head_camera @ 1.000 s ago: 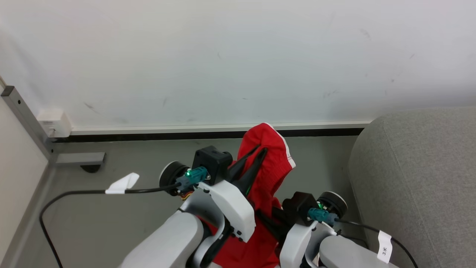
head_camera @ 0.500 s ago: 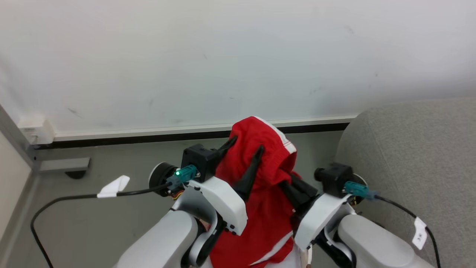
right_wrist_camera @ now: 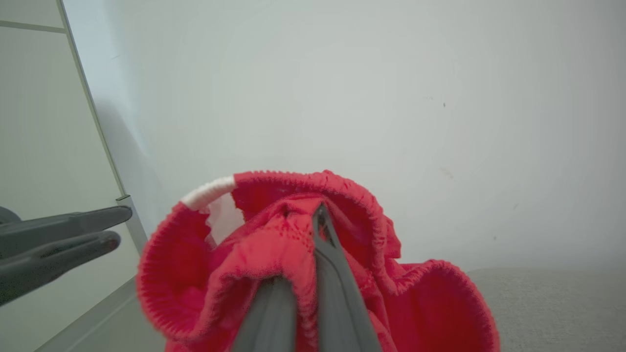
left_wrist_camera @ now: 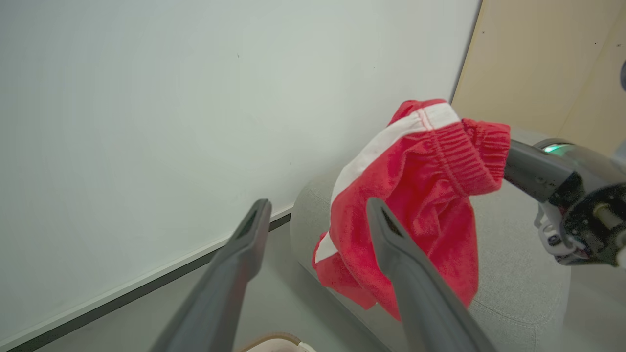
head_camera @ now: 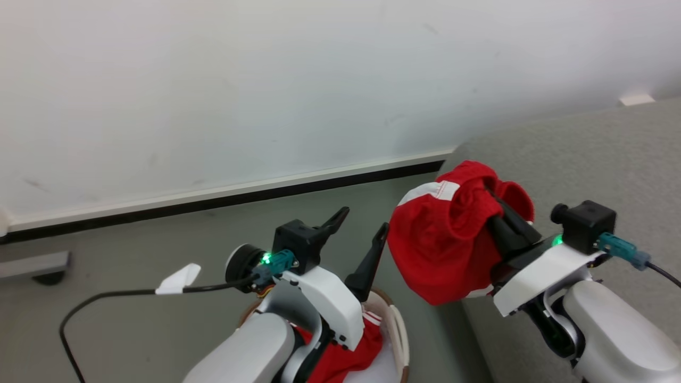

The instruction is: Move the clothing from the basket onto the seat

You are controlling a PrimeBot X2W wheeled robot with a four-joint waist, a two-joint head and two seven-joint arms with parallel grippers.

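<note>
The room has a plain white wall (head_camera: 266, 80), a white skirting strip (head_camera: 213, 194) with a dark gap under it, and a grey-green floor (head_camera: 133, 239). At the left a black cable (head_camera: 106, 294) runs over the floor and carries a white tag (head_camera: 178, 277); no writing on it can be read. The left gripper (head_camera: 365, 219) is raised, its two fingers spread apart with nothing between them. Below it stands the basket (head_camera: 400, 332), with one red garment (head_camera: 346, 354) lying inside. To the right, the second red garment (head_camera: 441, 244), with a white band, hangs in the air at the rounded edge of the seat (head_camera: 585, 159). The right gripper (head_camera: 492, 199) pinches its elastic hem, fingers pressed together on the cloth. In the left wrist view a beige panel (left_wrist_camera: 538, 63) meets the wall beyond the seat.
</note>
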